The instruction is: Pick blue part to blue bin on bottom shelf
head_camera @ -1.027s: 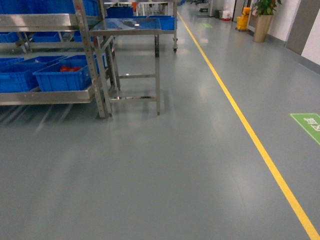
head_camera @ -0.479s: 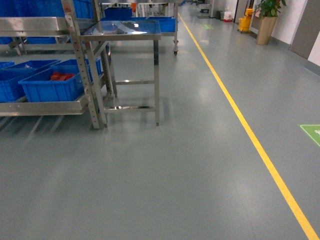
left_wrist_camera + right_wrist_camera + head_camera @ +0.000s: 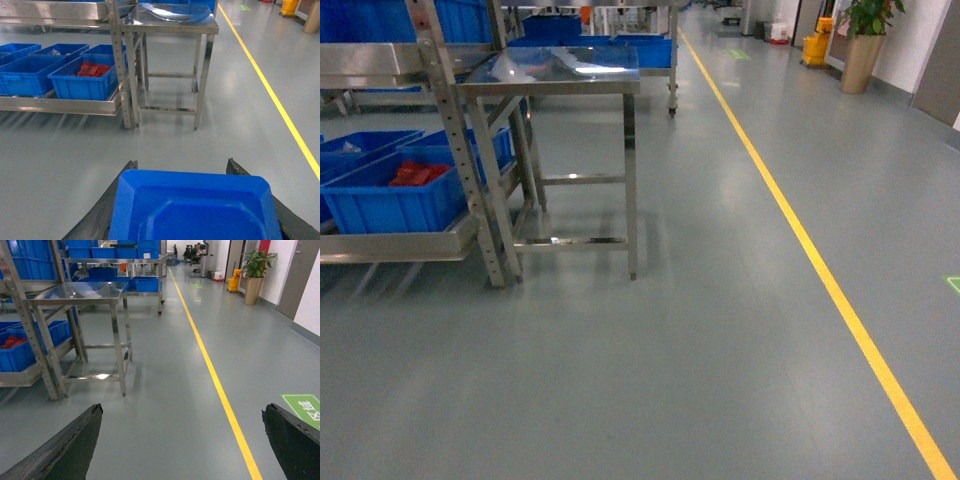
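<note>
holding a blue part (image 3: pixel 192 207) between its spread black fingers, left gripper (image 3: pixel 192 200); right gripper (image 3: pixel 185 440) apart, empty. bottom shelf (image 3: pixel 390 245): blue crate with red contents (image 3: pixel 395 195), further blue crates (image 3: pixel 22 75) beside it. blue part visible.

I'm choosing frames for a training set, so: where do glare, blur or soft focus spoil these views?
Head view: glare whitens the steel table top, and the floor by the rack looks streaked with blur. Left wrist view: the blue part in the left gripper is close and soft; the crate with red contents stays clear. Right wrist view: right gripper fingers are dark but sharp, and the floor shows sheen.
</note>
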Tool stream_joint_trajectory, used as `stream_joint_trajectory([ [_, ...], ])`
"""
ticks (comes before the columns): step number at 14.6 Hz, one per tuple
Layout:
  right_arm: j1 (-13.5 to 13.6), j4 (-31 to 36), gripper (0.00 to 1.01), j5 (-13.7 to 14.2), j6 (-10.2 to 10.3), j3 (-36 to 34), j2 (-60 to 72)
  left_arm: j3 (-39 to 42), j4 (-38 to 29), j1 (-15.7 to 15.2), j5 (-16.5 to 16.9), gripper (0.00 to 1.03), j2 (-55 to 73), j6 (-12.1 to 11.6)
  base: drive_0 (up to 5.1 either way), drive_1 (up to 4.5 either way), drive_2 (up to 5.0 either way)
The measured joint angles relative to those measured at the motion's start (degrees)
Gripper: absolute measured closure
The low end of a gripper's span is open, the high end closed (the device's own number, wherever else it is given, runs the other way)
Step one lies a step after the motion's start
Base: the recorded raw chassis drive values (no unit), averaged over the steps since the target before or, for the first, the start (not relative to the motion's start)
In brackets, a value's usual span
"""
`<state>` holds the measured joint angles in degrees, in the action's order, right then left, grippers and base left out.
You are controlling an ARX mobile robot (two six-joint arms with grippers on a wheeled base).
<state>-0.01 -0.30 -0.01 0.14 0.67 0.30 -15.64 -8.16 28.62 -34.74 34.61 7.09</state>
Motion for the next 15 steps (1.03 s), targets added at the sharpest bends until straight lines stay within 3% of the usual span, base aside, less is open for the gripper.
stream_joint_trajectory([
  [15, 0.0, 0.02, 0.03, 0.0, 0.0, 0.0, 0.0, 0.0, -0.04, 0.0, 0.0, 0.6, 0.0, 0.0, 0.0, 4.36, -4.3],
])
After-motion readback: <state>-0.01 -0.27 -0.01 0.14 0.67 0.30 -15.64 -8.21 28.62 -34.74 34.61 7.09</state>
